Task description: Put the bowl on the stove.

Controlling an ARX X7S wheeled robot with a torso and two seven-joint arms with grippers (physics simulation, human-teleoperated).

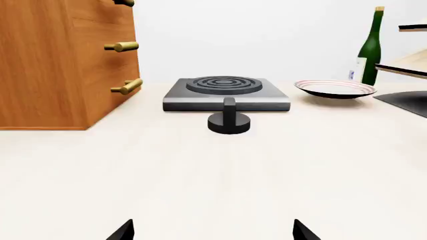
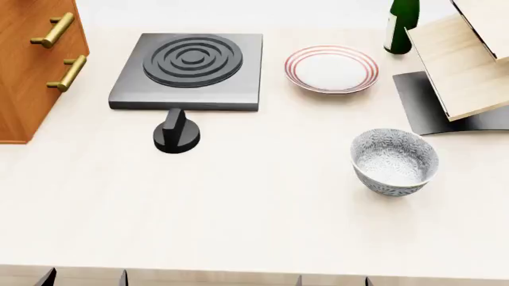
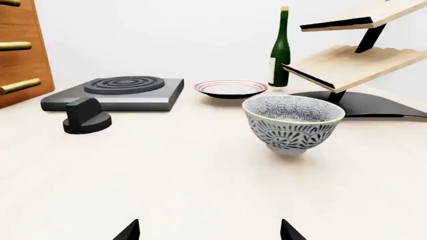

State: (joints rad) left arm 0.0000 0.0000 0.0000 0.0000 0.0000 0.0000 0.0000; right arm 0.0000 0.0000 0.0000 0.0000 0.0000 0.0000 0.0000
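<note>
The bowl (image 2: 395, 161) (image 3: 292, 122), white with a grey-blue floral pattern, stands upright on the pale counter at the right, empty. The stove (image 2: 189, 70) (image 1: 226, 93) (image 3: 117, 93), a dark-grey slab with a ringed burner, lies at the back left, nothing on it. My left gripper (image 1: 212, 231) (image 2: 83, 277) is open near the counter's front edge, facing the stove from well short of it. My right gripper (image 3: 209, 231) (image 2: 332, 280) is open too, low at the front edge, with the bowl ahead of it and slightly right. Only the fingertips (image 3: 129, 231) show.
A black round knob (image 2: 176, 132) (image 1: 229, 119) sits just in front of the stove. A white plate with red rim rings (image 2: 332, 68) lies right of the stove. A green bottle (image 2: 401, 24) and a tilted wooden shelf rack (image 2: 465, 56) stand at back right; a wooden drawer cabinet (image 2: 32, 65) at left.
</note>
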